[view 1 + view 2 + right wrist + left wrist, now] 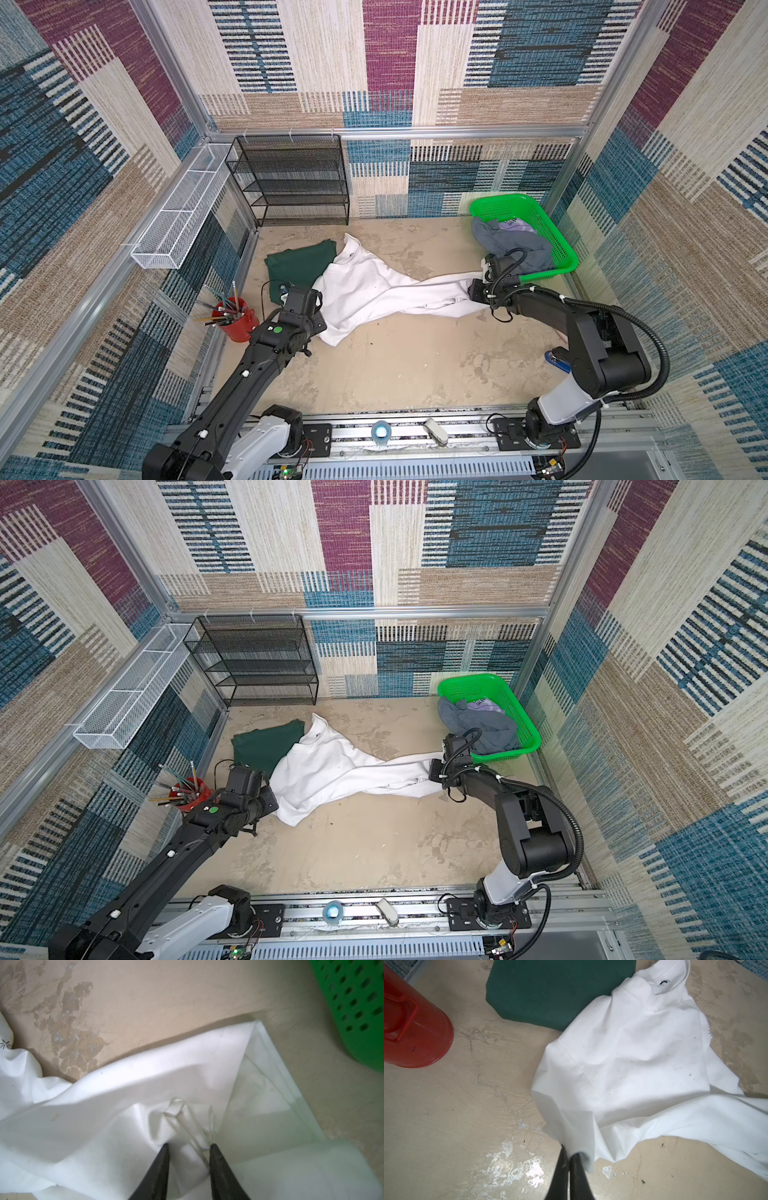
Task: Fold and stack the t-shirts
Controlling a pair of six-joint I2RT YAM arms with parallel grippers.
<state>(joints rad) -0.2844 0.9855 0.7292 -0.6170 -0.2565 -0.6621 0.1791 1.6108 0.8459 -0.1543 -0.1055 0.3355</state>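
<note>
The counter (395,365) carried a white t-shirt (365,286) overlapping a dark green t-shirt (297,266) by its left edge, and a green basket (512,198) at its far-right corner.

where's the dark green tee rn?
Left rear in both top views: the dark green tee lies in front of the black mesh rack, its right edge under the white tee.

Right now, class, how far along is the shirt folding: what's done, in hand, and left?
Done: the green shirt lies folded flat, its edge under the white shirt. In hand: the left claw is shut on one end of the white shirt; the right claw straddles a fold at the other end, jaws apart. Left: the grey shirt sits crumpled in the basket, and nothing is stacked.
</note>
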